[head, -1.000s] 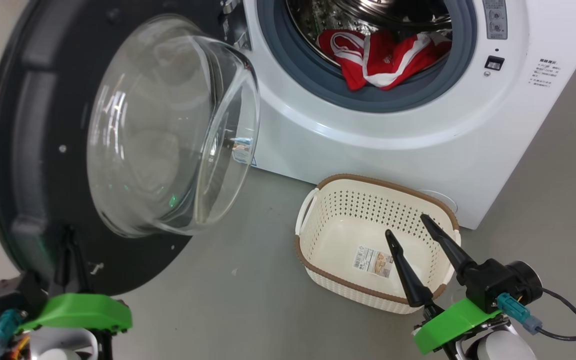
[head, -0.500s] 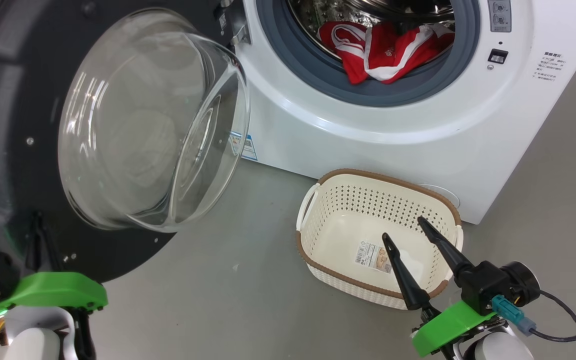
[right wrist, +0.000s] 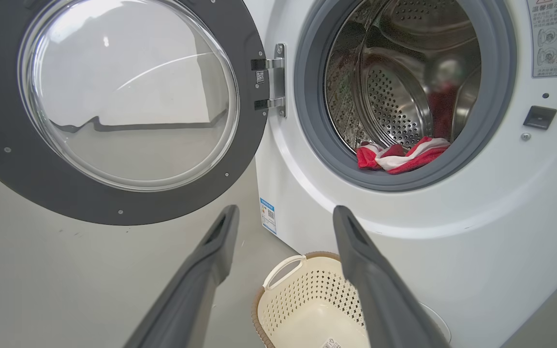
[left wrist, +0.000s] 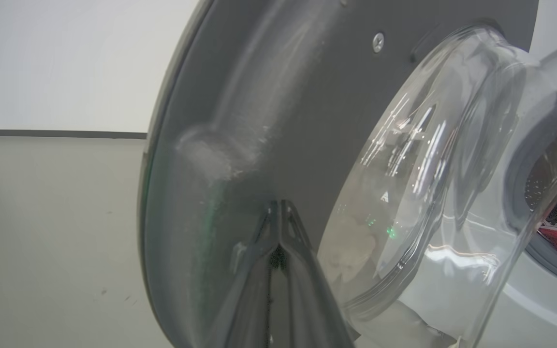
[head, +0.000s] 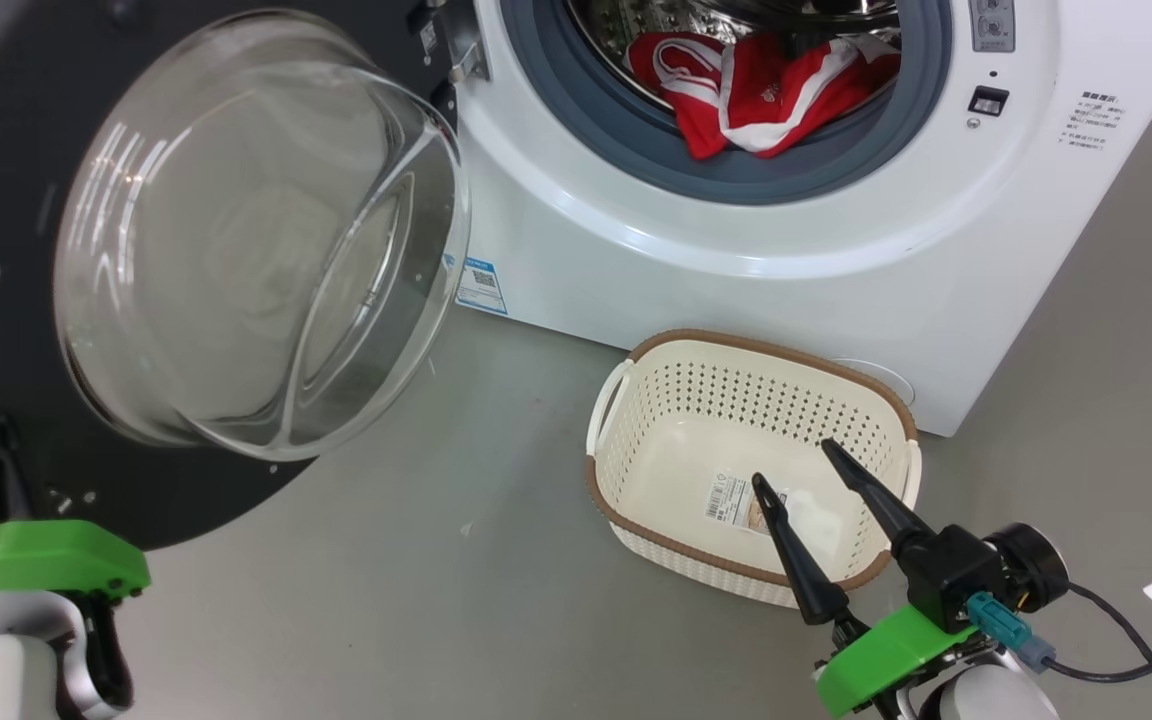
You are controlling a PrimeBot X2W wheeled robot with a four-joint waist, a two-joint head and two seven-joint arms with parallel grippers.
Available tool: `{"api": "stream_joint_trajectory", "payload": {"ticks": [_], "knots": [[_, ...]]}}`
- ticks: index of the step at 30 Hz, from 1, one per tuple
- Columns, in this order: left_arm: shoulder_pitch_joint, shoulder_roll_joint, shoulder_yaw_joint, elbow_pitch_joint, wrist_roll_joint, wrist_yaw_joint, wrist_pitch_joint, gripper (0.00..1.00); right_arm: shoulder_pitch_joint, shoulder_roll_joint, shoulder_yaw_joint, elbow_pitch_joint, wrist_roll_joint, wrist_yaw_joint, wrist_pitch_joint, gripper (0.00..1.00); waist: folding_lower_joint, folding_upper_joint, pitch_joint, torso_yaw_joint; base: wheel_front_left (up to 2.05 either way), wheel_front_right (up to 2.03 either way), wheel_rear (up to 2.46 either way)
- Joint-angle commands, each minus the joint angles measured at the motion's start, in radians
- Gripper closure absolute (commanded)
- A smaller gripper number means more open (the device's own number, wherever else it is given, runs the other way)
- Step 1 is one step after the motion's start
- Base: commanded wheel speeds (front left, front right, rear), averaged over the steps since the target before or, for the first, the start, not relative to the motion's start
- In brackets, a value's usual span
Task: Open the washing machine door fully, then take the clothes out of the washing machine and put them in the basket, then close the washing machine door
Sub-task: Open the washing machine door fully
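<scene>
**Door.** The washing machine door (head: 236, 250) stands wide open to the left of the washing machine (head: 736, 270), hung on its hinge (right wrist: 271, 79) at the left edge of the opening. My left gripper (left wrist: 278, 212) is clenched tight with nothing between the fingers. The tips appear to press the door's dark inner face, low down and just beside the glass bowl. I judge the step in hand to be opening the door fully.

**Risks.**
- Closed tips on glossy plastic have little purchase. A skid toward the bowl would knock the glass.
- I cannot tell how much swing the hinge has left. Pushing past its limit would strain it.
- Once I let go, the door may drift back and sit across my reach into the drum (right wrist: 394, 96).

**Look of the door.**
- It has a wide black rim, shiny and dotted with small screws.
- The clear bowl bulges out from the centre and is streaked with reflections.
- It looks rigid and heavy, likely to move as one piece.

**Further out.**
- The clothes (head: 751, 95) are red with white bands. They lie heaped at the front of the drum, lapping onto the grey rubber ring (head: 636, 150).
- The basket (head: 766, 345) sits on the floor (head: 436, 560) just before the machine's front, bare but for a label (head: 736, 495).
- My right gripper (head: 791, 462) hovers over the basket, fingers spread wide, holding nothing.
</scene>
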Motion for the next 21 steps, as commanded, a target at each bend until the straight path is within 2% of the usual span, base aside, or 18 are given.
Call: {"api": "stream_joint_trajectory", "payload": {"ticks": [1,21], "knots": [[-0.045,0.059,0.054,-0.005,0.013,-0.005,-0.012,1.00,-0.043,0.003,0.025,-0.021,-0.007,0.006,-0.006,0.00,0.0000,0.0000,0.005,-0.004,0.00,0.00,0.00],[-0.126,0.051,0.189,0.090,0.103,-0.065,-0.012,1.00,-0.078,0.003,0.029,-0.021,-0.015,0.006,-0.006,0.00,0.0000,0.0000,0.045,-0.032,0.00,0.00,0.00]]}}
